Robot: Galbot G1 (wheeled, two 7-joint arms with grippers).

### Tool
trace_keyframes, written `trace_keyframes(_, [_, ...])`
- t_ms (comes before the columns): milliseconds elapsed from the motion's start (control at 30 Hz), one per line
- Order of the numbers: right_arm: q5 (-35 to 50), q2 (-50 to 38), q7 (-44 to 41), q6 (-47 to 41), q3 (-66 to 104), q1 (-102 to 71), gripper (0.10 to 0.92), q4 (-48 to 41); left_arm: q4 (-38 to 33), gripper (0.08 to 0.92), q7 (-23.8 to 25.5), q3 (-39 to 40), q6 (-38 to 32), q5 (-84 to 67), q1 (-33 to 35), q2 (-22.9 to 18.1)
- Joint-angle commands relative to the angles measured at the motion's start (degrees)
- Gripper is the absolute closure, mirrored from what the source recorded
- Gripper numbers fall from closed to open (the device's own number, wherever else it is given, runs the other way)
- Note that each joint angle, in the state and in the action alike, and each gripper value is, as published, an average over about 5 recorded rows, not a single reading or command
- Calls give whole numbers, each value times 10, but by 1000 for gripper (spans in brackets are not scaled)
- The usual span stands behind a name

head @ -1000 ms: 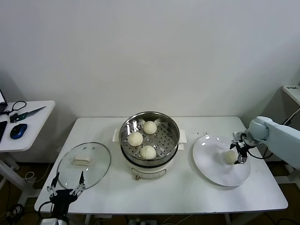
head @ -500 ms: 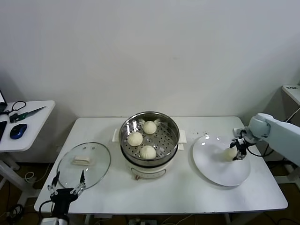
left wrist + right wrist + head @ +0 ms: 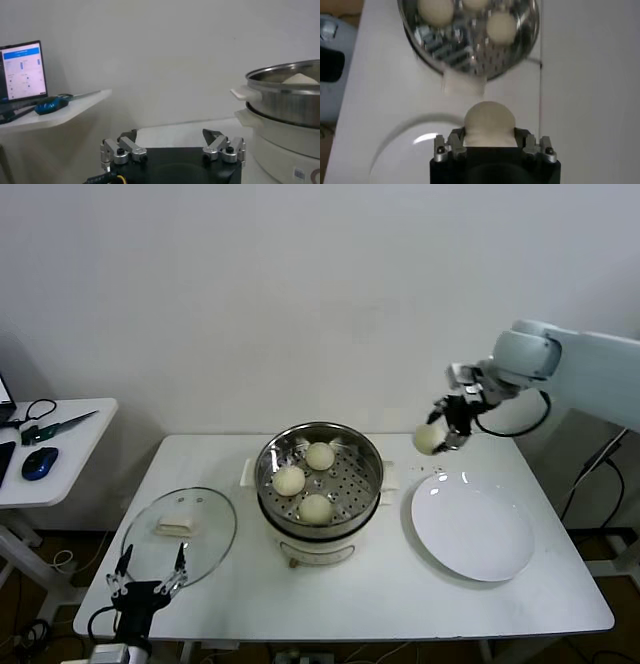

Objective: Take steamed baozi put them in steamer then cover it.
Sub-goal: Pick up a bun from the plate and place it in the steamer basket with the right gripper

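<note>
The right end effector (image 3: 447, 431) hangs in the air just right of the steamer (image 3: 319, 484) and above its rim, clenched around one bun (image 3: 428, 440). Three more buns (image 3: 316, 508) sit on the perforated tray inside the steamer. The glass lid (image 3: 179, 534) lies flat on the table (image 3: 400, 604) to the steamer's left, and the left end effector (image 3: 146, 590) rests by the lid's near edge, fingers spread and holding nothing. A white plate (image 3: 473, 531) lies right of the steamer.
</note>
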Motion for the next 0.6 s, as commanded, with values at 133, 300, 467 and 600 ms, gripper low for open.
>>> trace_keyframes(133, [98, 135, 95, -100, 6, -19, 368, 72, -4, 177, 0, 1, 2, 1, 0, 0])
trace_keyframes(300, [51, 145, 109, -112, 26, -101, 365, 35, -8, 177, 0, -1, 2, 1, 3, -1])
trace_keyframes(467, [7, 148, 117, -116, 44, -164, 369, 2, -10, 177, 0, -4, 0, -1, 8, 1])
trace_keyframes(600, [-14, 152, 121, -117, 48, -187, 369, -20, -10, 177, 0, -6, -1, -1, 10, 3])
